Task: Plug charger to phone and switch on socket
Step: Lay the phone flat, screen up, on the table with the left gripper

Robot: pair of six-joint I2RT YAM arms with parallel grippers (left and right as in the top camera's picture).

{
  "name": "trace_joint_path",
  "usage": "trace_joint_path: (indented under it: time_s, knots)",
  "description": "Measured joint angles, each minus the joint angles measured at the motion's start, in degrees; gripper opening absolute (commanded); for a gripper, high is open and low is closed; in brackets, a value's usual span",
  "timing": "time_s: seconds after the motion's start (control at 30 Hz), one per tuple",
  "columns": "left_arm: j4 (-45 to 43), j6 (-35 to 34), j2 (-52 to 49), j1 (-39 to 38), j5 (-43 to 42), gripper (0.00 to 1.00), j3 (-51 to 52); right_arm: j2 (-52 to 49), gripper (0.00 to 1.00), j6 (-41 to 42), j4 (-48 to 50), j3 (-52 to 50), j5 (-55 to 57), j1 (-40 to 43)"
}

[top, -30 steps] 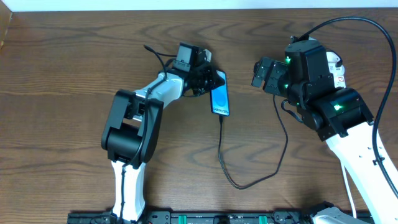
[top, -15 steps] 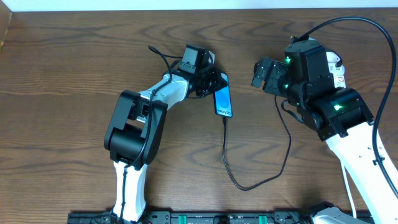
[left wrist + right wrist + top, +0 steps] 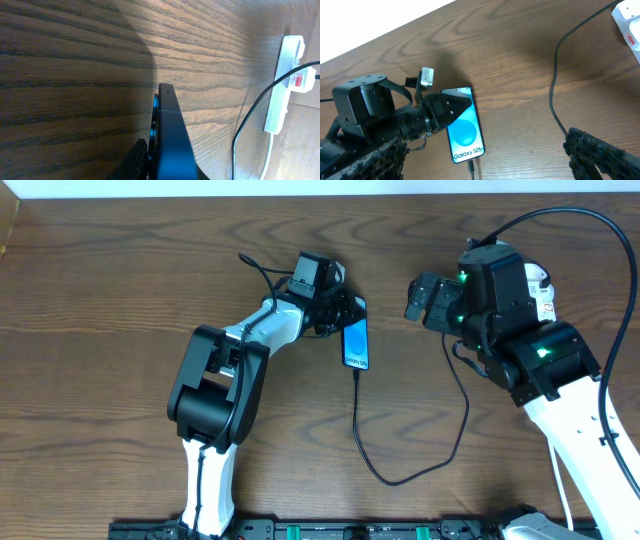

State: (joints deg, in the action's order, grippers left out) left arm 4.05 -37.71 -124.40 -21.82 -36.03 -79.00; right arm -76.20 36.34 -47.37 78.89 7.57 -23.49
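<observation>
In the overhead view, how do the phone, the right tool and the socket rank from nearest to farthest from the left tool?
1. phone, touching the left tool.
2. right tool, to the phone's right.
3. socket, far right, partly behind the right arm.

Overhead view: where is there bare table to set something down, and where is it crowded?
Bare: the table left of the left arm, and the near strip between that arm and the charger loop. Crowded: around the phone, where the left gripper sits, and the right side, with the right arm and socket.
</observation>
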Motion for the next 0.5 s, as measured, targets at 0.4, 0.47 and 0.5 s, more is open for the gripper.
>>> trace_joint_path:
  time_s: [0.4, 0.47, 0.5]
  knots:
    - [0.0, -0.07, 0.0, 0.0, 0.04, 0.3, 0.0, 0.0, 0.99, 0.0, -0.02, 0.0, -0.02, 0.0]
    - [-0.02, -0.17, 0.0, 0.0, 0.04, 0.38, 0.0, 0.0, 0.99, 0.02, -0.02, 0.0, -0.02, 0.02]
    - [0.0, -0.24, 0.0, 0.0, 0.02, 0.44, 0.0, 0.0, 0.99, 0.0, -0.02, 0.0, -0.02, 0.0]
